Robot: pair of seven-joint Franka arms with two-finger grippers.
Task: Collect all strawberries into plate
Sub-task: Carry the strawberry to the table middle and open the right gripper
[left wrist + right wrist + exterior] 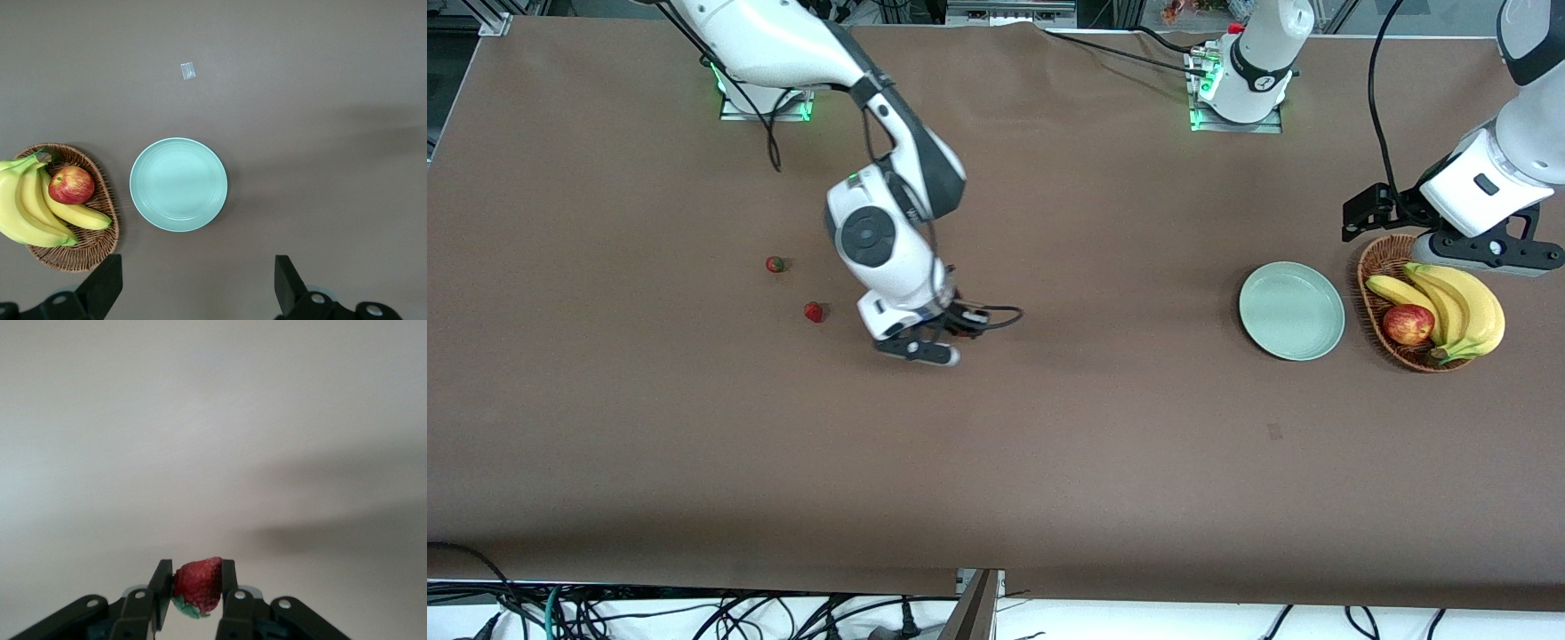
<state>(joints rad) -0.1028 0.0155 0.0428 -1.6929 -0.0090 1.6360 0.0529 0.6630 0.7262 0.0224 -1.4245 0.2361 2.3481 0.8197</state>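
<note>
- The right end effector (pixel 951 331) hangs low over the bare brown table (pixel 996 444), its fingers (pixel 229 587) clamped on a strawberry (pixel 199 585), leafy cap pointing down.
- Two loose strawberries lie toward the right arm's end of the table, one (pixel 814 311) just beside that end effector and another (pixel 775 264) a little farther from the front camera.
- The mint-green plate (pixel 1291 310) sits bare toward the left arm's end, well apart from all three berries.
- Just beside the plate stands a wicker basket (pixel 1371 267) holding bananas (pixel 1458 307) and an apple (pixel 1408 324).
- The left end effector (pixel 193 287) waits above the basket's edge, fingers spread wide, gripping nothing.
</note>
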